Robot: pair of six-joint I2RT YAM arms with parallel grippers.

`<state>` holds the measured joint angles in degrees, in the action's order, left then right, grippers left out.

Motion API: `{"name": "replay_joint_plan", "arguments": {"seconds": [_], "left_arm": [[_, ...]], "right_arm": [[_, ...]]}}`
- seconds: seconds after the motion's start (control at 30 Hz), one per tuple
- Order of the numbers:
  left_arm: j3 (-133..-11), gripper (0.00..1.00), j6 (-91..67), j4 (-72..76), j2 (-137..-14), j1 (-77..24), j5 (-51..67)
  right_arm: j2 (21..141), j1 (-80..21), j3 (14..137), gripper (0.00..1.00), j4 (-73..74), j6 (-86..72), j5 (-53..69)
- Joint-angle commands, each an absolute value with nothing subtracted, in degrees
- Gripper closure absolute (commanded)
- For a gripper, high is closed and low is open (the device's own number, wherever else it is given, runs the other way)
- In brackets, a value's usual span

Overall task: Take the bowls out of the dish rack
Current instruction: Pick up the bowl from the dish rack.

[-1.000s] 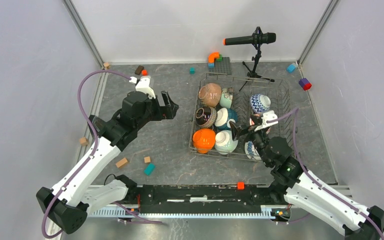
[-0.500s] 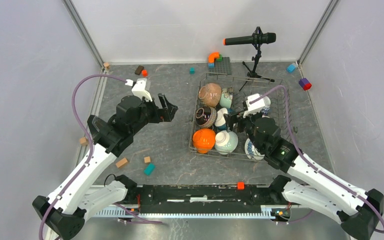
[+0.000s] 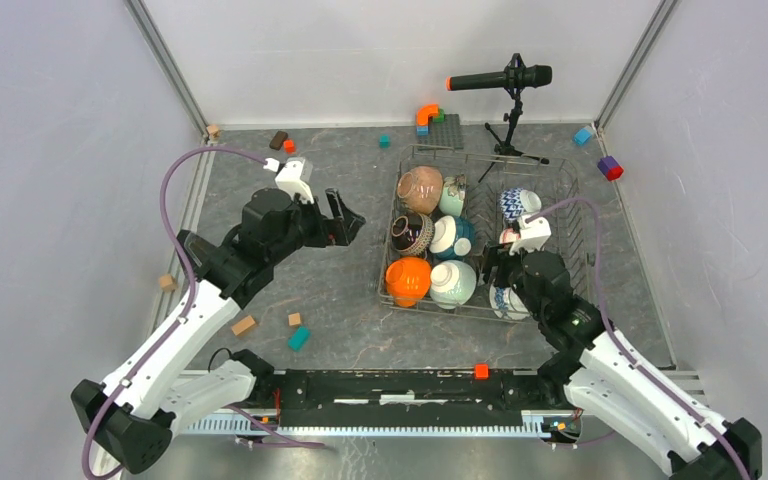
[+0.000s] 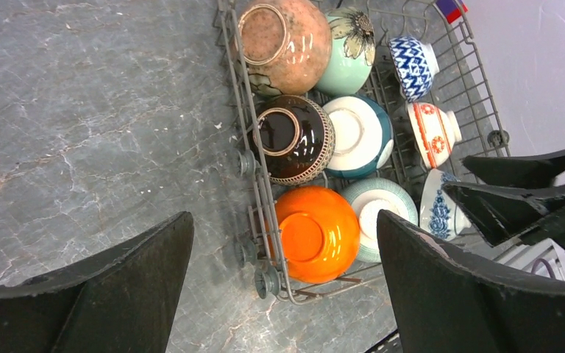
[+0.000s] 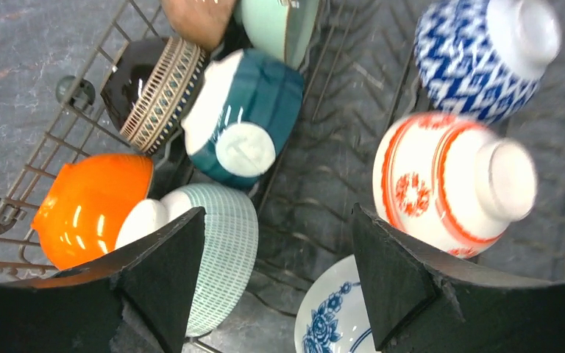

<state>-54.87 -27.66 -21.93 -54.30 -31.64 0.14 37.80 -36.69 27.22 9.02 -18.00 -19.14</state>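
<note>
Grey marbled tabletop (image 3: 340, 290) carries the wire dish rack (image 3: 563, 200) right of centre, and all nine bowls sit inside it, so unloading looks barely begun. The right gripper (image 5: 276, 220) hangs over the rack's near end, jaws spread wide and empty, between the ribbed green bowl (image 5: 224, 235) and the red-and-white bowl (image 5: 441, 184). It likely needs to centre on one bowl, drop, and pinch its wall. The left gripper (image 3: 345, 222) hovers beside the rack, jaws also apart. Crowded bowls and low wire sides leave little finger room, while open surface lies left of the rack.
</note>
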Motion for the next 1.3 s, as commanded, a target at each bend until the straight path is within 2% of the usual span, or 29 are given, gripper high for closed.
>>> {"name": "replay_joint_plan", "arguments": {"seconds": [0.0,0.37,1.0,1.27], "left_arm": [[-54.49,0.0,-30.16,-19.31,-54.82,-31.76,2.95],[-54.12,0.0,-30.23,-19.16,-56.04,-31.87,5.16],[-54.32,0.0,-30.06,-19.95,-59.32,-31.82,4.92],[-54.49,0.0,-30.14,-20.2,-60.65,-31.8,5.01]], "right_arm": [[35.81,-31.45,22.96,0.23,2.52,-27.18,-2.64],[36.43,-24.49,15.93,0.32,-5.34,-37.54,12.7],[35.97,-22.42,10.34,0.32,-5.15,-37.78,15.33],[36.59,-21.77,8.35,0.36,-9.06,-40.51,18.73]]}}
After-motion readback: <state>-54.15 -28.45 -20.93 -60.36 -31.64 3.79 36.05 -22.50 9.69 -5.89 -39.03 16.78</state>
